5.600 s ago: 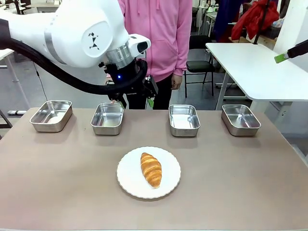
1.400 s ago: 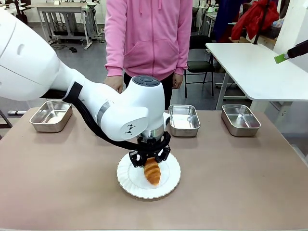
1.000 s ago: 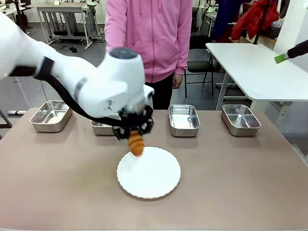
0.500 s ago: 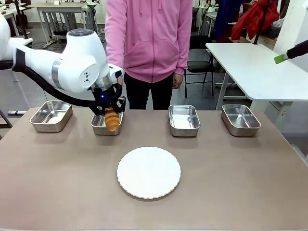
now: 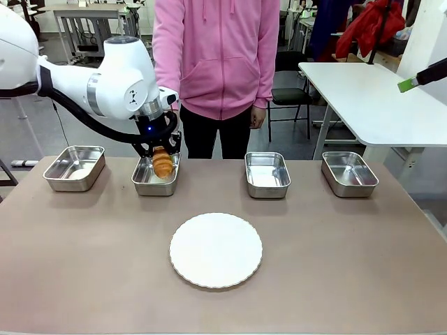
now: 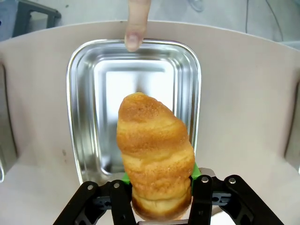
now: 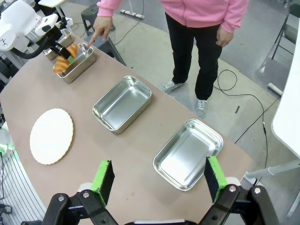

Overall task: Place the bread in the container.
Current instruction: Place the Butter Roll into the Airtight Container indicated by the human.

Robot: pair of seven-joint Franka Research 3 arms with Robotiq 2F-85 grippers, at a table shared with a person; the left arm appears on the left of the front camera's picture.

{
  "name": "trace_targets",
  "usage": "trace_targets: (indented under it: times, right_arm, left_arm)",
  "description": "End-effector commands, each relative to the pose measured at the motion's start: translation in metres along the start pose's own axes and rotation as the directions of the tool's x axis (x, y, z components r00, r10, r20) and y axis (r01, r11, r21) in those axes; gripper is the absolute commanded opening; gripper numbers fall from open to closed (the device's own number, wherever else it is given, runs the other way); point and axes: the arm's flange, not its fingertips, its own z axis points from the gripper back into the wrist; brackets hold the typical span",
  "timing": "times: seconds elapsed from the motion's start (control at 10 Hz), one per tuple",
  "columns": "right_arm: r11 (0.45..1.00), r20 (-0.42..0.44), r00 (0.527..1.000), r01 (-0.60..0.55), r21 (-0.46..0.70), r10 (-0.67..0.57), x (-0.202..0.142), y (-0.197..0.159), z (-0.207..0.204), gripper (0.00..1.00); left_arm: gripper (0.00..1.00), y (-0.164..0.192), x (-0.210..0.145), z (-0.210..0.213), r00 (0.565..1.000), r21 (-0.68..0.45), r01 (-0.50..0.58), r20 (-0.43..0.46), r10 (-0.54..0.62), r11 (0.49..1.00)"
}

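brown and smooth, the bench (image 5: 335, 265) carries four steel trays along its far edge and a round white plate (image 5: 216, 250) nearer us, bare on top. across the bench stands a person in a pink hoodie (image 5: 218, 52). our left fingers (image 6: 159, 199) are clamped on the bread (image 6: 156, 161), gripping its upper end with the green pads against its sides, so the croissant points down over the container (image 6: 89, 93), the second tray from the left in the front view (image 5: 155, 180). in the left wrist view the bread hangs above the tray's near half; we cannot tell whether it touches the tray floor. a finger of the person's hand (image 7: 99, 27) rests on the far rim of that same tray. our right fingers (image 7: 159, 180) stand wide apart with nothing between them, high above the bench, looking down on the two right-hand trays (image 7: 123, 103) and (image 7: 188, 153), both lying well apart from the plate.
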Motion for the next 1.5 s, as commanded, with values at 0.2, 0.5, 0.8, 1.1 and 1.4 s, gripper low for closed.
trace_targets:
  times: [0.2, 0.5, 0.8, 1.1, 1.4]
  right_arm:
    - [1.0, 0.019, 1.0, 0.0, 0.009, 0.0, 0.0, 0.001, 0.0, 1.0]
    - [1.0, 0.019, 1.0, 0.0, 0.009, 0.0, 0.0, 0.001, 0.0, 1.0]
    - [1.0, 0.019, 1.0, 0.0, 0.009, 0.0, 0.0, 0.001, 0.0, 1.0]
    - [1.0, 0.019, 1.0, 0.0, 0.009, 0.0, 0.0, 0.001, 0.0, 1.0]
    - [1.0, 0.019, 1.0, 0.0, 0.009, 0.0, 0.0, 0.001, 0.0, 1.0]
  left_arm:
    - [0.96, 0.005, 0.013, -0.012, 0.999, 0.042, 0.027, 0.02, -0.028, 0.999]
    - [1.0, 0.004, 0.012, -0.009, 0.999, 0.058, 0.023, 0.022, -0.025, 0.998]
    - [1.0, 0.006, 0.008, -0.008, 1.0, 0.05, 0.015, 0.025, -0.016, 0.999]
    - [1.0, 0.003, 0.011, -0.01, 0.999, 0.03, 0.028, 0.015, -0.029, 0.999]
    - [1.0, 0.003, 0.011, -0.01, 0.999, 0.03, 0.028, 0.015, -0.029, 0.999]
